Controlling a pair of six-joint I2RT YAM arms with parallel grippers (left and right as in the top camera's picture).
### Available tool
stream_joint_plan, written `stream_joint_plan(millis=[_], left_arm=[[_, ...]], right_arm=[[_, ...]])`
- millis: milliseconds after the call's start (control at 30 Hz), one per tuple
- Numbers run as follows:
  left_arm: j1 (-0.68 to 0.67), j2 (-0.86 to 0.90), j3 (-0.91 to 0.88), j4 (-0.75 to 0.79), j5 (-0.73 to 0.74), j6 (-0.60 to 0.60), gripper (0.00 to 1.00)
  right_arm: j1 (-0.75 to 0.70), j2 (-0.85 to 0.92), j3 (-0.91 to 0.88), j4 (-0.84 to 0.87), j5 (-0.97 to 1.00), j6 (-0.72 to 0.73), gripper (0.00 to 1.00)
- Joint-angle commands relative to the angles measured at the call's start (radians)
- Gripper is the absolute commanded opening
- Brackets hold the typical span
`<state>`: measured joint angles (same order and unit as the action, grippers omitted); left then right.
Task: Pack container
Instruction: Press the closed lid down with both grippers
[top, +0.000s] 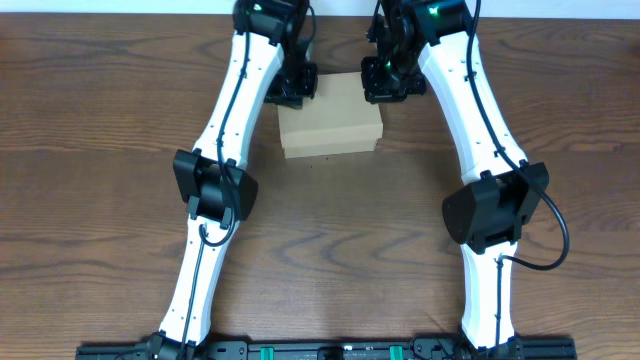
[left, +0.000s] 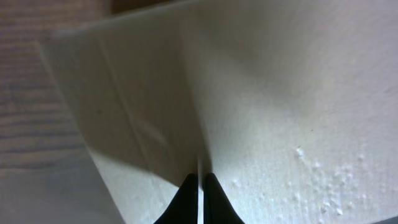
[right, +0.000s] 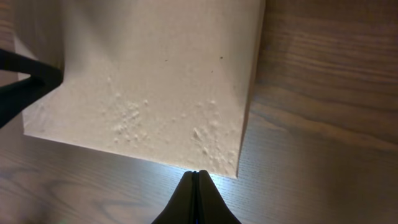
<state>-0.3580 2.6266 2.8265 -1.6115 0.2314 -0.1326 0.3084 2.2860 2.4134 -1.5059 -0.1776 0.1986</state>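
Left gripper (top: 293, 88) and right gripper (top: 385, 80) sit at the far corners of the box (top: 330, 125), which lies between them with its lid down.
Left wrist: fingers (left: 184, 205) almost together, sliver gap over a cardboard crease; pinching or not, cannot tell.
Right wrist: clenched, empty, box corner just ahead.
Likely light, thin-walled, slides on the table (right: 323, 93). Brace both side walls; lift the flap by its free edge.

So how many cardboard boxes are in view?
1: the tan rectangular cardboard box, far-centre on the wooden table, between left gripper and right gripper. Others may be hidden.
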Motion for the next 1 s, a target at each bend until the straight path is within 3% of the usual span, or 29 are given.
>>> stream_joint_plan(millis=[0,533,867,967], left_arm=[[-0.023,-0.060,-0.048,-0.079,-0.038,0.014,0.06],[-0.043,-0.063,-0.160,-0.079,-0.125,0.014,0.06],[-0.018,-0.174,-0.158,-0.078,-0.159,0.013,0.06],[0.010,-0.267,-0.153,-0.078,-0.211,0.013,0.12]], right_arm=[[0.008,-0.008,-0.040,0.004,0.021,-0.023,0.01],[0.034,-0.008,-0.336,0.188,0.016,-0.028,0.01],[-0.010,-0.112,-0.235,0.211,0.021,-0.013,0.01],[-0.048,-0.178,-0.156,0.216,0.048,-0.012,0.01]])
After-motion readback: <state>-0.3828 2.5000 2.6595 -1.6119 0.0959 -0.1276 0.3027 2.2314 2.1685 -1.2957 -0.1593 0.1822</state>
